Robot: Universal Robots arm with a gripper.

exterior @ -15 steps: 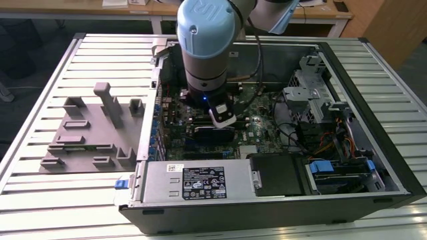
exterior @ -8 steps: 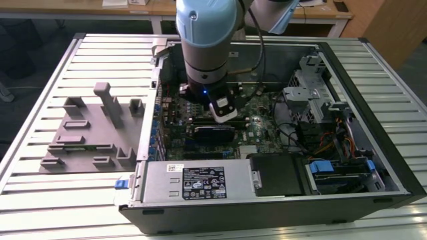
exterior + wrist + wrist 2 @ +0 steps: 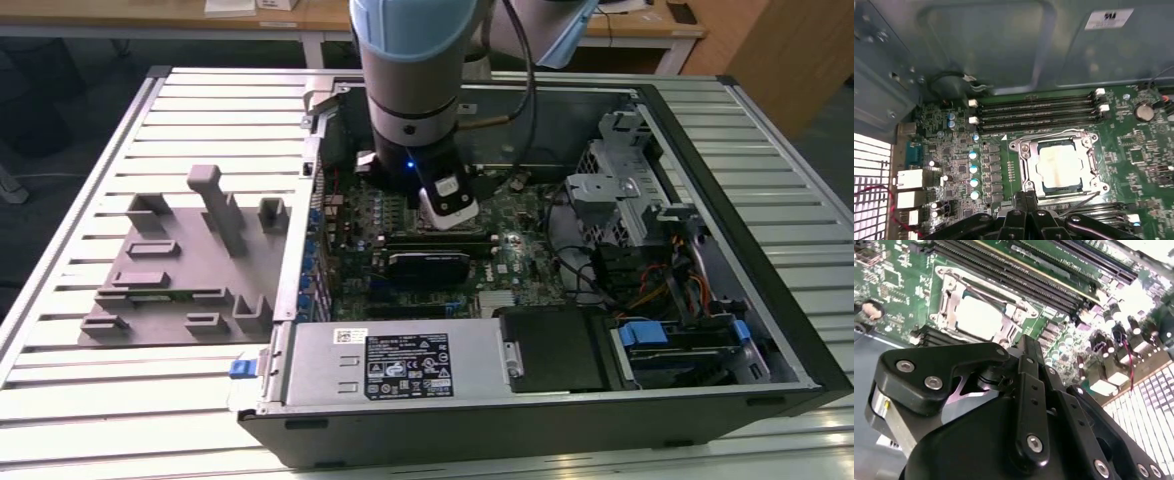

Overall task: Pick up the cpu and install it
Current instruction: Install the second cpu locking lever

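My end effector (image 3: pixel 1026 212), fingers drawn together on nothing, hangs just short of the socket frame (image 3: pixel 1021 147), where the cpu (image 3: pixel 1060 166) already lies seated flat on the motherboard (image 3: pixel 1134 155) (light, stiff, slick-topped and, I judge, fragile underneath, so best held by its edges).

The cpu (image 3: pixel 1060 165) lies in the socket frame (image 3: pixel 1024 148) on the motherboard (image 3: pixel 1134 150).

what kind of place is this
Likely a robotics lab or workshop test bench: an open computer case on a slatted metal table, a grey fixture block beside it, desks behind.
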